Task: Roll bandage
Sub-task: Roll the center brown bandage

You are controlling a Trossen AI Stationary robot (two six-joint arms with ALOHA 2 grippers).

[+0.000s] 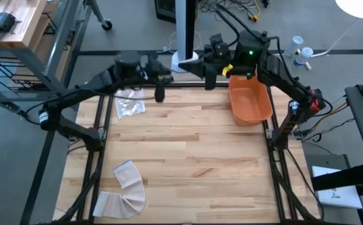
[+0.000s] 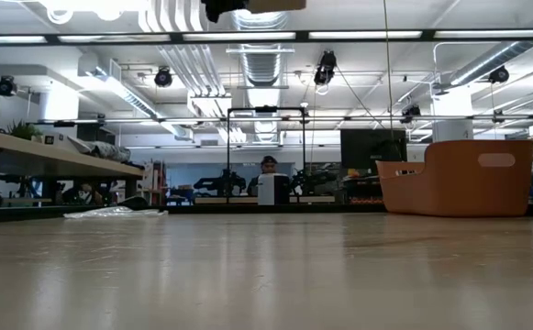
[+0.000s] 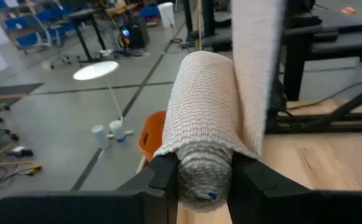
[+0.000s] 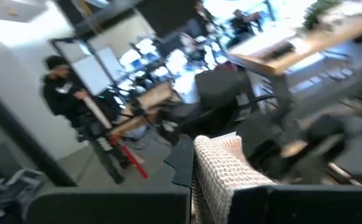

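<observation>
An orange bin (image 1: 250, 100) stands at the far right of the wooden worktop (image 1: 187, 162); from above its inside looks bare. In the low view the same bin (image 2: 457, 177) shows only its outer wall and a handle cut-out, so its contents cannot be checked there. No writing or label can be read anywhere.

The left claw (image 3: 202, 176) is clamped on a bandage roll (image 3: 202, 124), its two dark fingers (image 3: 162, 174) pressing either side of the roll's end. A loose strip of the same fabric rises past the roll. This grip shows clearly only in the left wrist view; from above the left claw (image 1: 159, 87) hangs over the far edge of the worktop and the roll is hidden.

The right claw (image 4: 213, 180) is closed on the bandage strip (image 4: 227, 168), whose knitted end stands up between its fingers. In the high view it (image 1: 210, 78) sits near the bin, at the far edge.

A clear plastic wrapper (image 1: 130, 103) lies on the far left of the worktop. Grey cloth strips (image 1: 126, 187) lie at the near left, seen whole only from above. A person (image 4: 65, 93) stands in the room behind.
</observation>
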